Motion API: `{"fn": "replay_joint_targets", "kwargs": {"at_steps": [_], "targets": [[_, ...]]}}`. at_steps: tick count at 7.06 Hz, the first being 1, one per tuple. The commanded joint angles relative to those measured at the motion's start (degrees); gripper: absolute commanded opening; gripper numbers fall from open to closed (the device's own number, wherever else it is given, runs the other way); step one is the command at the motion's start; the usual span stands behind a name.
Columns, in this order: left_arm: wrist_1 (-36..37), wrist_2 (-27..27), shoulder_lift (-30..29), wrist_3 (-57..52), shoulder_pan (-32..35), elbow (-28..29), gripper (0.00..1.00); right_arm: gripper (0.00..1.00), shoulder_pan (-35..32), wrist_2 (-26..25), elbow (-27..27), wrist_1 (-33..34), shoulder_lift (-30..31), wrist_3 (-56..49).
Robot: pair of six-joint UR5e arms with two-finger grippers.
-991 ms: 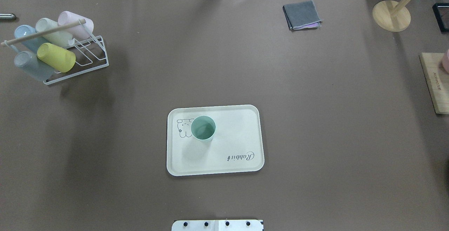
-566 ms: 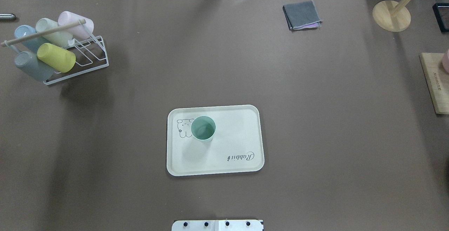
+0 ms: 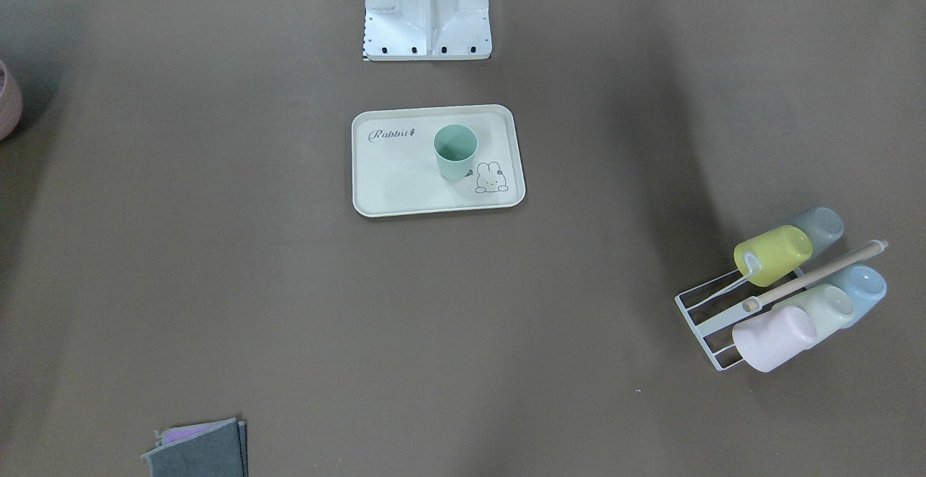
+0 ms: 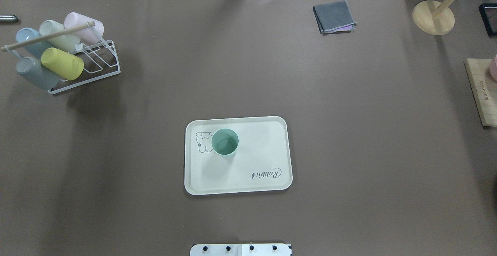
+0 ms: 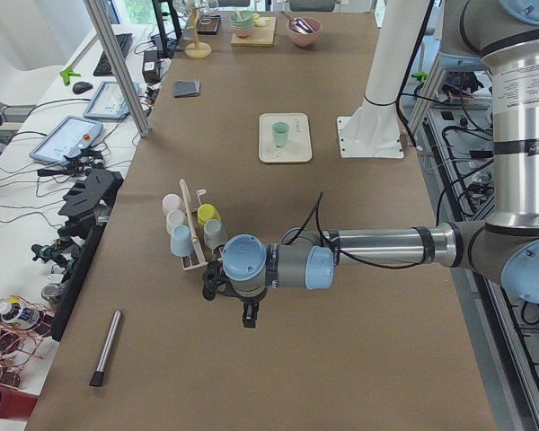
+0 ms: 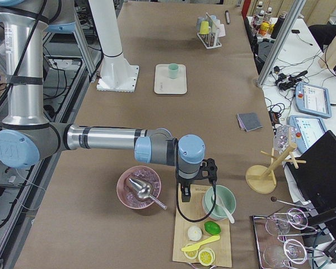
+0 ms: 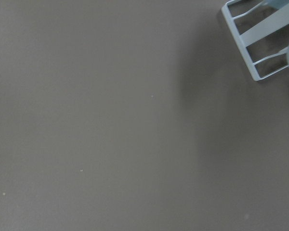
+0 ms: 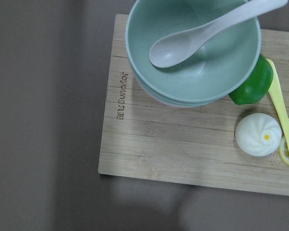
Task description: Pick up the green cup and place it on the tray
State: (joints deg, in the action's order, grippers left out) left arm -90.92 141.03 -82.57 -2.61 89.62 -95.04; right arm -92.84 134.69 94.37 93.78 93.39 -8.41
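**Task item.** The green cup (image 4: 225, 142) stands upright, mouth up, on the tray (image 4: 260, 151). In the overhead view it sits in the tray's left half, just beside the bunny drawing (image 4: 202, 142). The tray lies flat on the brown tabletop (image 4: 349, 131), near the robot's base plate (image 4: 240, 249).

**Left hand** (image 5: 250, 314). It points down over the tabletop, just beside the wire rack (image 5: 195, 247) and well apart from the tray. The rack holds several cups lying tilted, among them a yellow-green cup (image 4: 62, 63). Only the side view shows this hand — whether it is released or clenched cannot be told.

**Right hand** (image 6: 184, 196). It points down near the edge of the wooden board (image 8: 183, 144), between the pink bowl (image 6: 139, 188) and the green bowl (image 8: 192, 48), which holds a spoon (image 8: 202, 33). It is well apart from the tray — its state cannot be told.
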Motion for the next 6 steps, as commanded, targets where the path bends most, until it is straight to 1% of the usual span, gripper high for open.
{"fn": "replay_joint_targets", "kwargs": {"at_steps": [1,2,3,4,6], "targets": [[5.0,-0.6,-0.4,-3.0,0.4,-2.2,0.98,1.00,0.0,-0.2,-0.3,0.0,0.2,0.2],[6.7,-1.4,-0.4,-3.2,1.1,-4.3,0.98,1.00,0.0,-0.2,-0.2,0.0,0.2,0.2],[6.7,-4.1,-0.4,-5.8,3.9,-5.8,0.98,1.00,0.0,0.0,-0.2,0.0,-0.1,0.7],[7.0,-5.8,-0.4,-10.2,4.8,-5.6,0.98,1.00,0.0,0.0,0.4,0.0,-0.1,0.6],[6.5,-8.8,-0.4,-10.5,5.0,-5.4,0.98,1.00,0.0,-0.1,1.0,0.0,-0.5,0.7]]}}
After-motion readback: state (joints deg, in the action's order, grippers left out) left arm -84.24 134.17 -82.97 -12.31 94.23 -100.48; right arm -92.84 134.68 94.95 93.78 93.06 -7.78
